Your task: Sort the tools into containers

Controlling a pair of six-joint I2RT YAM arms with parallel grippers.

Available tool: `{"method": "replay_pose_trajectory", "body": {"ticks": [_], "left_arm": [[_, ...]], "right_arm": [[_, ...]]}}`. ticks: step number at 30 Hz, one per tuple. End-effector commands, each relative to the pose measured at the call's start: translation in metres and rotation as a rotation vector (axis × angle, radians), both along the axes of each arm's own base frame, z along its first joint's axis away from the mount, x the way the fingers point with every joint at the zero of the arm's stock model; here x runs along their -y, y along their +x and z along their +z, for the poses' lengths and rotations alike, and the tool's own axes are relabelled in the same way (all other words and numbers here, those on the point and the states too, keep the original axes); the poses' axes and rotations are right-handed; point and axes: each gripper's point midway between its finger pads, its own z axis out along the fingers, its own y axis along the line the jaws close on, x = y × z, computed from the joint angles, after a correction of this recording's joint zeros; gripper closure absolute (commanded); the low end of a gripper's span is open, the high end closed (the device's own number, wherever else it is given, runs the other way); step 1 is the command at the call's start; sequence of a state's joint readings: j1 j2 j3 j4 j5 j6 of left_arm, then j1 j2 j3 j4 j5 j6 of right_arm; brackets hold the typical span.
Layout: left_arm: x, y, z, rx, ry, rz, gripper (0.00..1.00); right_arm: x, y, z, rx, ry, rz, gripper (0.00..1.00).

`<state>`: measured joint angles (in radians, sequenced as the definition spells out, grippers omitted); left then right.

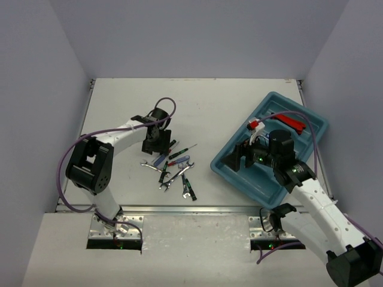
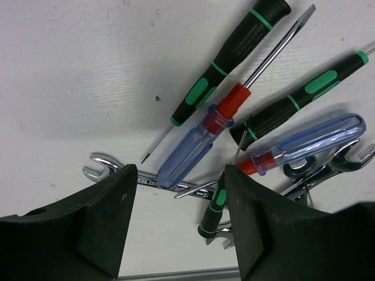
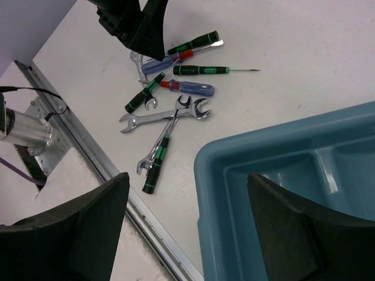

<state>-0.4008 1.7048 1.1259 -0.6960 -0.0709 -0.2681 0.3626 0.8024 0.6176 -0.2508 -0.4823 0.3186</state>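
While left tool (image 2: 179, 193) gapes over screwdrivers (image 2: 188, 153), right tool (image 3: 186, 184) (also apart) overhangs tray (image 3: 263, 146) rim

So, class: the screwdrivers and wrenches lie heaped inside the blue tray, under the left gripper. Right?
Not inside: the screwdrivers and wrenches lie heaped on the table, beside the blue tray, under the left gripper. The top view shows it.

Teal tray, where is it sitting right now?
In the top view the teal tray sits angled on the right half of the table, with the loose tool pile to its left.
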Motion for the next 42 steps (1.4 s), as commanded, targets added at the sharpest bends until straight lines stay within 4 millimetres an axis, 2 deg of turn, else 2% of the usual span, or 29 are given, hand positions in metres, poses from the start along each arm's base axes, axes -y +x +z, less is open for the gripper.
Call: {"method": "replay_pose_trajectory", "body": {"ticks": [1, 4, 8, 17, 28, 35, 39, 42], "left_arm": [[0.006, 0.005, -0.003, 0.000, -0.032, -0.021, 0.48], [-0.001, 0.002, -0.011, -0.019, -0.025, 0.005, 0.53], [0.000, -0.002, -0.014, -0.029, -0.038, -0.002, 0.54], [-0.003, -0.006, -0.033, -0.070, -0.010, -0.005, 0.64], [-0.001, -0.007, -0.040, -0.082, -0.005, -0.010, 0.71], [0.002, -0.004, -0.030, -0.046, 0.000, -0.021, 0.85], [0.005, 0.001, -0.020, -0.014, -0.011, -0.025, 0.98], [0.008, 0.007, -0.005, 0.034, -0.029, -0.023, 1.00]], "right_arm": [[-0.004, -0.002, -0.001, 0.043, 0.012, 0.039, 0.20], [-0.007, -0.005, -0.004, 0.024, 0.013, 0.066, 0.21], [-0.009, -0.006, -0.004, 0.029, 0.024, 0.081, 0.22], [-0.017, -0.015, -0.004, 0.018, 0.049, 0.152, 0.22], [-0.018, -0.016, -0.007, 0.007, 0.051, 0.166, 0.23], [-0.018, -0.016, -0.007, 0.006, 0.050, 0.163, 0.23], [-0.019, -0.015, -0.007, -0.002, 0.051, 0.165, 0.23], [-0.020, -0.015, -0.005, -0.006, 0.055, 0.169, 0.23]]}}
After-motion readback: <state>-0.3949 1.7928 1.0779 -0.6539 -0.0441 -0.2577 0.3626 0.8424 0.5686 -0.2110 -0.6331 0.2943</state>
